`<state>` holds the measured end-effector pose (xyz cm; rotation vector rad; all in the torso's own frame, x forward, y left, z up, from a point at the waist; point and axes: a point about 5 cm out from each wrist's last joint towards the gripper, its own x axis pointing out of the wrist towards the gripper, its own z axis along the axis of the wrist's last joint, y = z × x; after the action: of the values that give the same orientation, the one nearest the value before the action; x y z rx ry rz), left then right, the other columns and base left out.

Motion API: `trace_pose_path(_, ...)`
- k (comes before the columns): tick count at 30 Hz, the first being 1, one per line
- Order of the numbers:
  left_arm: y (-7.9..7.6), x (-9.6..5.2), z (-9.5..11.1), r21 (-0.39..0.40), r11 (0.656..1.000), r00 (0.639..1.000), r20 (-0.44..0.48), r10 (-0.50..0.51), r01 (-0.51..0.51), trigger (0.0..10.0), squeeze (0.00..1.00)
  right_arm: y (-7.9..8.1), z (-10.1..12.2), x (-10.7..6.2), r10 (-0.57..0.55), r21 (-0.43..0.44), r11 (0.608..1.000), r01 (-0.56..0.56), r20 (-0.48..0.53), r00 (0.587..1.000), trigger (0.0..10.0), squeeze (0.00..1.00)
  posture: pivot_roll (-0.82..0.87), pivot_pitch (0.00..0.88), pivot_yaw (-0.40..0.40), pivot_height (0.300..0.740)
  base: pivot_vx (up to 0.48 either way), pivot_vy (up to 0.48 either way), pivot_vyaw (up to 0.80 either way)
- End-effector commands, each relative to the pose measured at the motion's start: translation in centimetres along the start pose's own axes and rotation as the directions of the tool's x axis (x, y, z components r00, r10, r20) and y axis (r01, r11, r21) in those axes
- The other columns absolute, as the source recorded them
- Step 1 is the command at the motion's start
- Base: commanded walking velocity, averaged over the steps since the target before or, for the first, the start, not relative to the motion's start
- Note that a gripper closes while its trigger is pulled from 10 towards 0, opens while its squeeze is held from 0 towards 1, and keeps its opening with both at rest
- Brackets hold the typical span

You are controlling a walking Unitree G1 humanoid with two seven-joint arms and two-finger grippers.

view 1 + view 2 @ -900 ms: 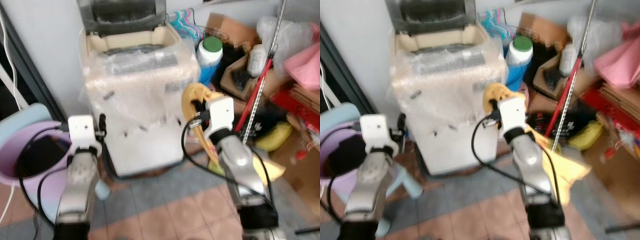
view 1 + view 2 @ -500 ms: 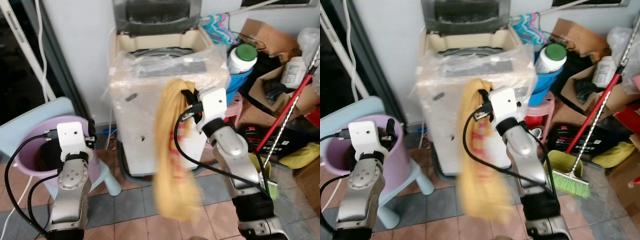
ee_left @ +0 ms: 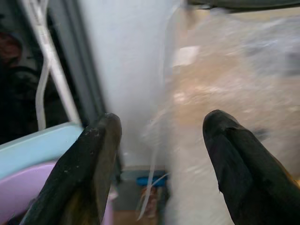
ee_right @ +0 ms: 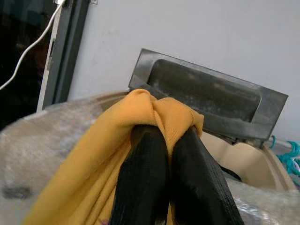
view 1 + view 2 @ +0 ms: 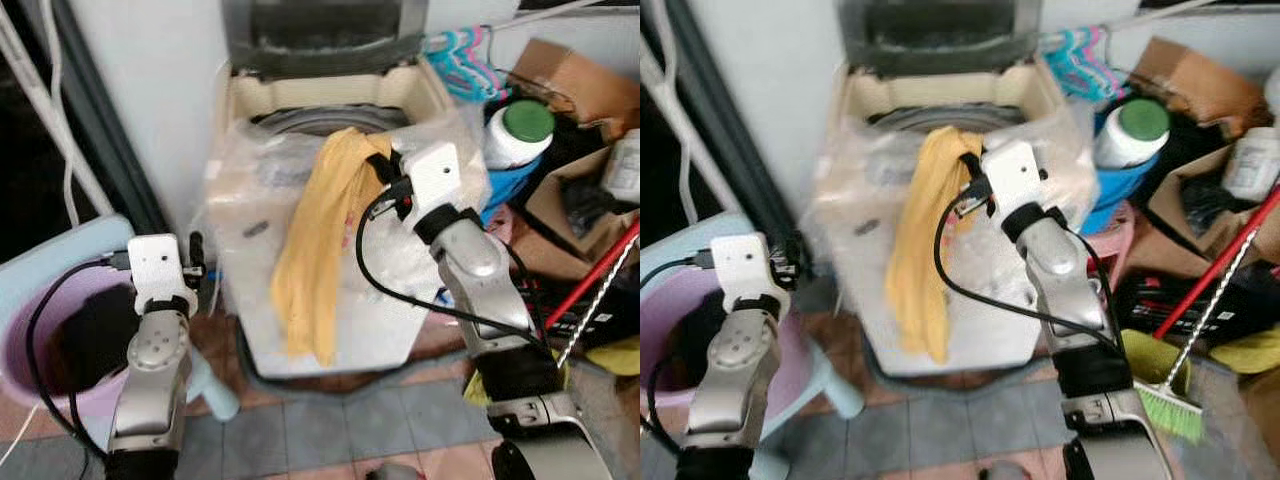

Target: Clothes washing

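**Yellow cloth held at the washer's rim**

The right tool (image 4: 161, 140) was pinched shut on a yellow garment (image 5: 315, 240), holding it over the near edge of the open, plastic-wrapped washing machine (image 5: 330, 100); the cloth hung down its front. The left tool (image 3: 159, 140), fingers spread and empty, hovered above the purple basin (image 5: 30, 330) at left.

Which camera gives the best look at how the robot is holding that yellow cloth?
The right wrist view: the right gripper is pinched shut on the yellow cloth, close up. Both eye views show the cloth hanging down the washing machine front.
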<state>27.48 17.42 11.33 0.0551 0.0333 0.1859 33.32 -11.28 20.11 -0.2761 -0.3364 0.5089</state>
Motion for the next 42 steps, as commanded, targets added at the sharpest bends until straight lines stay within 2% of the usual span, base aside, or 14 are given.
trace_pose_path(1,-0.5,0.0,0.0,-0.002,1.000,1.000,-0.001,-0.018,0.018,10.0,0.00,-0.3,0.9,0.3,0.024,-0.008,1.000,-0.023,0.043,0.999,10.0,0.00,-0.02,0.000,0.034,0.740,0.469,0.000,0.00)
trace_pose_path(5,-0.6,0.0,0.0,-0.007,1.000,1.000,-0.009,-0.013,0.013,10.0,0.00,0.6,1.9,0.8,0.158,-0.021,0.987,-0.157,0.092,0.983,10.0,0.00,-0.02,0.000,0.031,0.740,0.433,0.000,0.50)
trace_pose_path(15,-0.7,0.2,-0.1,-0.010,1.000,1.000,-0.012,-0.007,0.007,10.0,0.00,-1.8,3.0,2.5,0.128,0.005,0.992,-0.129,0.103,0.986,10.0,0.00,-0.02,0.000,0.026,0.740,0.335,0.000,0.70)
trace_pose_path(20,-1.2,0.4,0.1,-0.019,0.999,1.000,-0.008,-0.027,0.027,10.0,0.00,-11.5,6.1,5.6,-0.293,0.038,0.955,0.293,0.000,0.956,10.0,0.00,-0.02,0.000,0.030,0.740,0.000,0.000,0.00)
trace_pose_path(21,-1.2,0.4,0.1,-0.018,0.999,1.000,-0.009,-0.029,0.029,10.0,0.00,-14.0,7.5,5.4,-0.425,0.036,0.905,0.424,0.003,0.905,10.0,0.00,-0.02,0.000,0.029,0.740,0.000,0.000,0.00)
trace_pose_path(22,-1.3,0.4,0.1,-0.017,0.999,1.000,-0.007,-0.028,0.028,10.0,0.00,-19.3,13.7,3.5,-0.652,0.026,0.751,0.659,0.186,0.735,10.0,0.00,-0.01,0.000,0.019,0.740,0.000,0.000,0.00)
trace_pose_path(23,-1.3,0.4,0.1,-0.017,0.999,1.000,-0.007,-0.028,0.028,10.0,0.00,-19.3,13.7,3.5,-0.652,0.026,0.751,0.659,0.186,0.735,10.0,0.00,-0.01,0.000,0.019,0.740,0.000,0.000,0.00)
trace_pose_path(24,-1.1,0.3,0.1,-0.017,1.000,1.000,-0.007,-0.008,0.007,10.0,0.00,-20.8,18.6,2.1,-0.662,-0.090,0.662,0.744,0.395,0.637,10.0,0.00,-0.01,0.000,0.014,0.740,0.000,0.000,0.00)
trace_pose_path(27,-0.9,0.3,0.0,-0.017,1.000,1.000,-0.010,0.009,-0.010,10.0,0.00,-20.0,18.8,2.3,-0.603,-0.158,0.677,0.719,0.440,0.665,10.0,0.00,-0.01,0.000,0.011,0.740,0.000,0.000,0.00)
trace_pose_path(30,-1.1,0.3,0.1,-0.012,1.000,1.000,-0.008,0.001,-0.001,10.0,0.00,-16.7,11.2,3.9,-0.490,-0.178,0.828,0.531,0.230,0.841,10.0,0.00,-0.02,0.000,0.014,0.740,0.000,0.000,0.00)
trace_pose_path(33,-1.1,0.3,0.2,-0.004,1.000,1.000,-0.003,-0.007,0.007,10.0,0.00,-11.9,3.7,3.9,-0.348,-0.134,0.926,0.352,0.049,0.936,10.0,0.00,-0.01,0.000,0.029,0.740,0.000,0.000,0.00)
trace_pose_path(38,-1.2,0.4,0.1,0.000,1.000,1.000,-0.007,-0.026,0.026,10.0,0.00,-8.2,1.5,2.8,-0.198,-0.033,0.980,0.198,0.026,0.980,10.0,0.00,-0.02,0.000,0.037,0.740,0.000,0.000,0.00)
trace_pose_path(39,-1.3,0.4,0.2,0.000,1.000,1.000,-0.005,-0.031,0.031,10.0,0.00,-7.9,1.4,2.6,-0.171,0.005,0.985,0.171,0.028,0.985,10.0,1.00,-0.03,0.000,0.038,0.740,0.000,0.000,0.00)
trace_pose_path(42,-1.6,0.6,0.2,-0.001,0.999,0.999,-0.001,-0.036,0.036,10.0,0.00,-6.8,1.1,2.1,-0.085,0.052,0.995,0.083,0.035,0.996,10.0,1.00,-0.03,0.000,0.034,0.740,0.000,0.000,0.00)
